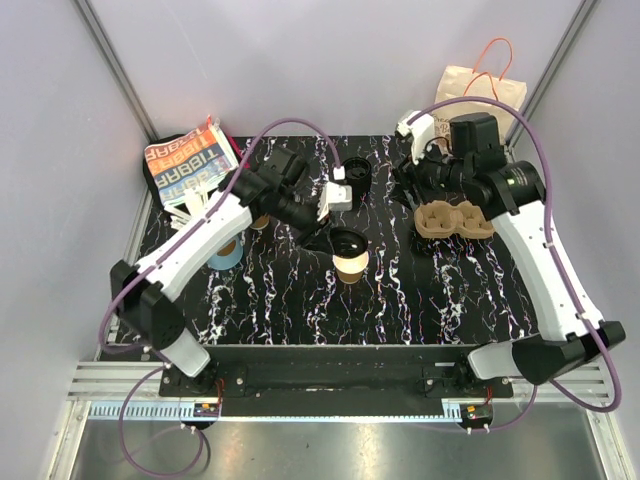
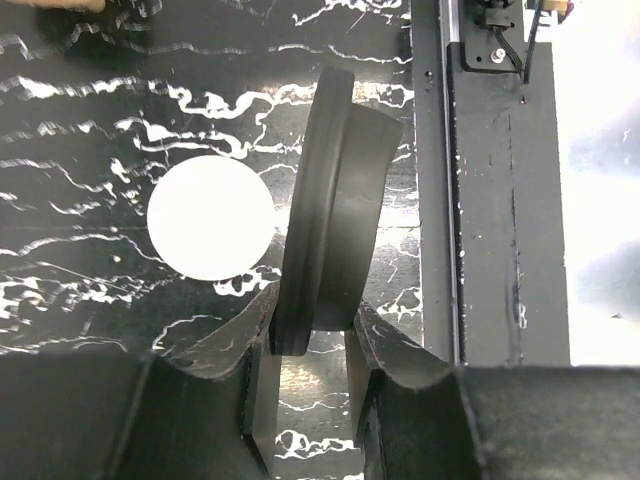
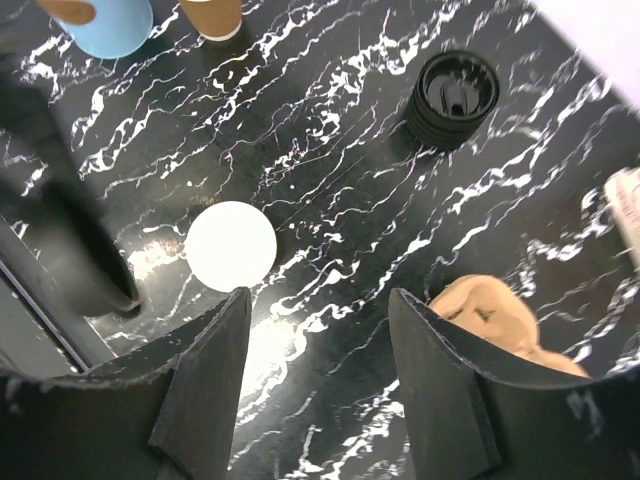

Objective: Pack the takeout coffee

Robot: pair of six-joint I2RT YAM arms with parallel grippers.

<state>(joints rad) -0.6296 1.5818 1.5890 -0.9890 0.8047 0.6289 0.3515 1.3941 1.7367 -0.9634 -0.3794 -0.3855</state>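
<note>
The takeout coffee's brown paper cup (image 1: pixel 350 268) stands mid-table with its top open; from above it shows as a white disc (image 2: pixel 210 217) (image 3: pixel 230 246). Its round black lid (image 1: pixel 343 241) (image 2: pixel 330 210) is tilted on edge just above and beside the cup rim. My left gripper (image 1: pixel 333 236) (image 2: pixel 312 335) is shut on the lid's rim. My right gripper (image 1: pixel 414 182) (image 3: pixel 320 300) hovers open over bare table with nothing between its fingers. The brown cup tray (image 1: pixel 455 218) (image 3: pixel 505 320) lies just right of it.
A stack of black lids (image 1: pixel 355 172) (image 3: pixel 455 97) sits at the back centre. A blue cup (image 1: pixel 225 250) (image 3: pixel 105 22) and lidless brown cups (image 1: pixel 260 222) (image 3: pixel 212 15) stand left. A printed packet (image 1: pixel 190 160) lies back left, a paper bag (image 1: pixel 480 85) back right.
</note>
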